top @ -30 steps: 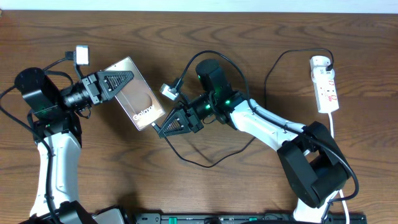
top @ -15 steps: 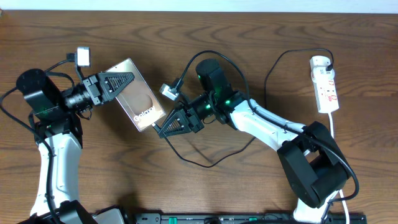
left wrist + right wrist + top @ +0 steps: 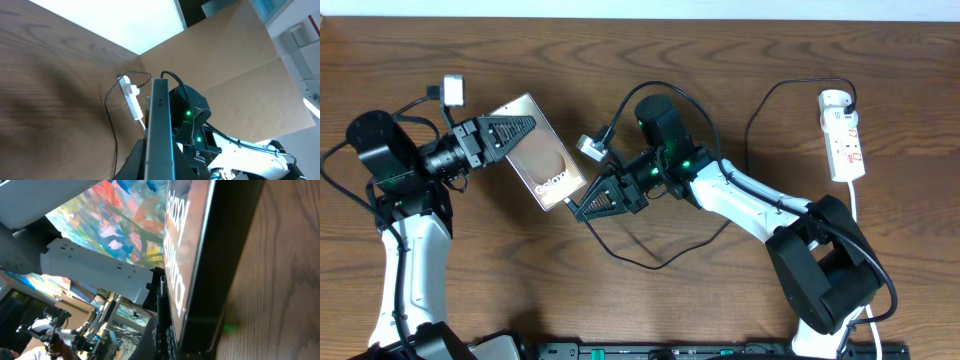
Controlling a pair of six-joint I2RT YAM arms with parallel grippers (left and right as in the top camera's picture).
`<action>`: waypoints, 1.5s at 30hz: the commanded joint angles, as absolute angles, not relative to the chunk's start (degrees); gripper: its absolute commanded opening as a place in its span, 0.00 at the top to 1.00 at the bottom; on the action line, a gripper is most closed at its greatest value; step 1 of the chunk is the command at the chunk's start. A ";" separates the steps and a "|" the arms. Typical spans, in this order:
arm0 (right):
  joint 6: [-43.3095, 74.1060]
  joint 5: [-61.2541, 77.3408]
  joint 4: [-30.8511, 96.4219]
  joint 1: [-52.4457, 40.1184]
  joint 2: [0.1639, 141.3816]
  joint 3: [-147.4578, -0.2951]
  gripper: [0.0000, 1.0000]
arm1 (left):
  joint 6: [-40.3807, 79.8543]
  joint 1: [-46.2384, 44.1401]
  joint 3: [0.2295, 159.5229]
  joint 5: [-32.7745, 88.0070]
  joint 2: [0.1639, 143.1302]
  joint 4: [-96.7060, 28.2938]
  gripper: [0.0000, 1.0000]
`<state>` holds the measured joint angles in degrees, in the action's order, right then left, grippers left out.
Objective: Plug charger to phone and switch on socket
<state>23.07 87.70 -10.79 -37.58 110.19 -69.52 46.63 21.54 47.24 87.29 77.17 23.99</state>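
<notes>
The phone (image 3: pixel 542 152), bronze screen up with white "Galaxy" lettering, is held tilted above the table by my left gripper (image 3: pixel 520 128), shut on its upper end. In the left wrist view the phone (image 3: pixel 160 120) shows edge-on between the fingers (image 3: pixel 160 157). My right gripper (image 3: pixel 582 207) is at the phone's lower edge, shut on the charger plug tip (image 3: pixel 162 292), which sits right beside the phone (image 3: pixel 200 250). The black charger cable (image 3: pixel 650 264) loops across the table to a white adapter (image 3: pixel 835 100) in the socket (image 3: pixel 844 140). Whether the plug is inside the port is hidden.
The socket lies at the far right with its white cord (image 3: pixel 857 205) running toward the front edge; it also shows in the left wrist view (image 3: pixel 131 94). Cameras with thicker black leads are mounted on each wrist. The wooden table (image 3: pixel 720 60) extends behind.
</notes>
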 commanded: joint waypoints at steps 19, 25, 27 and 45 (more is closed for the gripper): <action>23.11 88.14 -10.90 -37.74 109.78 -69.52 0.99 | 49.60 21.45 47.00 88.09 77.06 24.80 0.93; 23.11 88.03 -10.94 -37.63 109.78 -69.52 0.99 | 48.75 21.45 47.00 88.12 77.06 24.77 0.93; 23.11 88.03 -10.94 -37.47 109.78 -69.52 0.99 | 48.75 21.45 47.00 88.09 77.06 24.77 0.93; 23.11 88.05 -10.96 -36.99 109.78 -69.52 0.99 | 48.05 21.45 47.00 89.32 77.06 24.80 0.93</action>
<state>23.07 87.66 -10.79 -37.41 110.19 -69.52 49.06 21.54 47.24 87.11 77.17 24.27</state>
